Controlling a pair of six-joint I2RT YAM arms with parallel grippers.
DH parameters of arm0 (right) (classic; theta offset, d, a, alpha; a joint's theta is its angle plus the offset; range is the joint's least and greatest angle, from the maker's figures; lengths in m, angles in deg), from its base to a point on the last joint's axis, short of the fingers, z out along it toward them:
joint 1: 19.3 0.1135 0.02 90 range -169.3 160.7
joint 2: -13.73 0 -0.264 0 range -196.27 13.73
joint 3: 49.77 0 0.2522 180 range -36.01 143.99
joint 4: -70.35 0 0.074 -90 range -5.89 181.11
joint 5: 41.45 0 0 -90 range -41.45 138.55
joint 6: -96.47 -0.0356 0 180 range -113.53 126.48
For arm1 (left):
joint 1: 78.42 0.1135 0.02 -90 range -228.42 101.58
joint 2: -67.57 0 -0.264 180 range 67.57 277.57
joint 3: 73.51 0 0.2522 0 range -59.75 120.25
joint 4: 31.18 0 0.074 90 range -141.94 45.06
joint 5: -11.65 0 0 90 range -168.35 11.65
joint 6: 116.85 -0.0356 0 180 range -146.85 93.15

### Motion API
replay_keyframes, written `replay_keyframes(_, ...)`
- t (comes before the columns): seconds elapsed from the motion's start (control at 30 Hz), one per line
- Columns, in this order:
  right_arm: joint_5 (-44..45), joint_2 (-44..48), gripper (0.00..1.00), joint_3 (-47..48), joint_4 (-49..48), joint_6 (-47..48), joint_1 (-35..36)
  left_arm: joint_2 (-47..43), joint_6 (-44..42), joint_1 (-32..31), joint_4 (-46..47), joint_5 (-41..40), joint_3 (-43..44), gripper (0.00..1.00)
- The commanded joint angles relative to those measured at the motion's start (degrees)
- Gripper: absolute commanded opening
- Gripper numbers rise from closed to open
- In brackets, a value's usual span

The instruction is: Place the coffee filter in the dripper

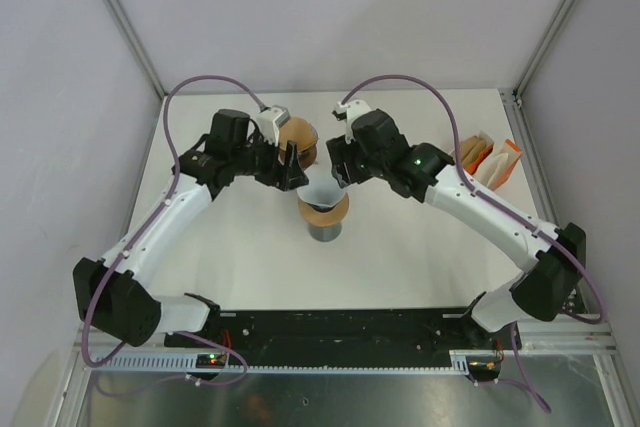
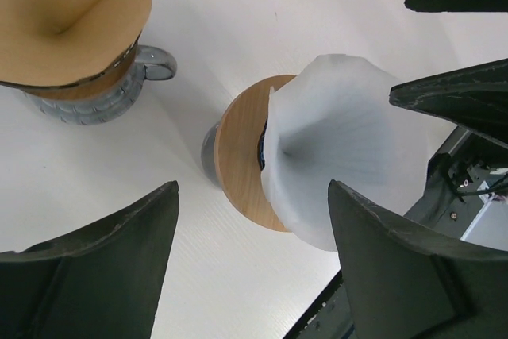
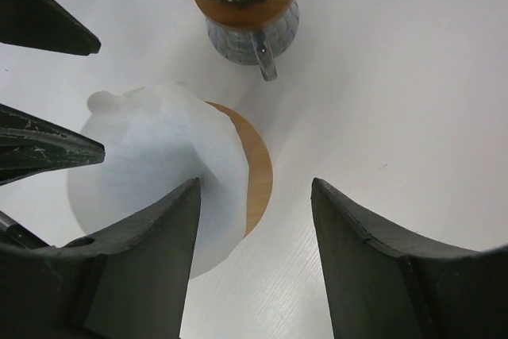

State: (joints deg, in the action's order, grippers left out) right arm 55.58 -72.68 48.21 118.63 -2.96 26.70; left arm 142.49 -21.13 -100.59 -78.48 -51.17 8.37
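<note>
1. left gripper: jaws spread wide, holding nothing. in the top view the coffee filter sits just beside it, at its 4 o'clock.
2. the coffee filter stands tip-down in the dripper, its cone axis leaning toward 12 o'clock, seemingly not fully seated.
3. right gripper: jaws apart, empty. the coffee filter is at its 7 o'clock, about as near as to the left.

White coffee filter sits open in the wood-collared dripper.
</note>
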Motion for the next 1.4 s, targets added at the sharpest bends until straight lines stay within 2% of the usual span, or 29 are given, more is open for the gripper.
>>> replay_keyframes(0.0, 0.4, 4.2, 0.63, 0.9, -2.6, -0.1, -0.7, -2.6, -2.1, 0.0, 1.1, -0.9, 3.5, 0.81)
replay_keyframes(0.17, 4.7, 8.9, 0.64, -2.0, -2.7, -0.6, -3.7, -3.6, -3.6, 3.5, 1.8, -4.2, 4.1, 0.84)
replay_keyframes(0.3, 6.5, 14.1, 0.64, -7.5, -4.8, -2.0, -8.2, -5.1, -4.1, 8.9, 5.9, -7.4, 1.3, 0.84)
replay_keyframes(0.53, 11.6, 24.2, 0.65, -21.7, -12.4, -1.8, -15.5, -10.4, -4.7, 17.5, 16.8, -13.3, -9.4, 0.85)
replay_keyframes(0.73, 7.6, 32.0, 0.66, -34.7, -21.9, -2.2, -24.1, -11.9, -6.6, 21.7, 28.6, -20.1, -21.6, 0.85)
replay_keyframes(0.9, 4.1, 34.1, 0.66, -41.9, -26.4, -2.3, -29.3, -13.5, -6.3, 25.3, 39.7, -21.5, -31.9, 0.87)
replay_keyframes(1.1, 2.4, 35.0, 0.67, -47.6, -30.0, -1.5, -31.7, -13.3, -7.8, 26.4, 52.3, -20.0, -42.5, 0.89)
replay_keyframes(1.37, 0.7, 37.3, 0.68, -54.1, -35.8, 0.6, -33.0, -11.0, -6.9, 27.0, 59.5, -16.4, -47.3, 0.96)
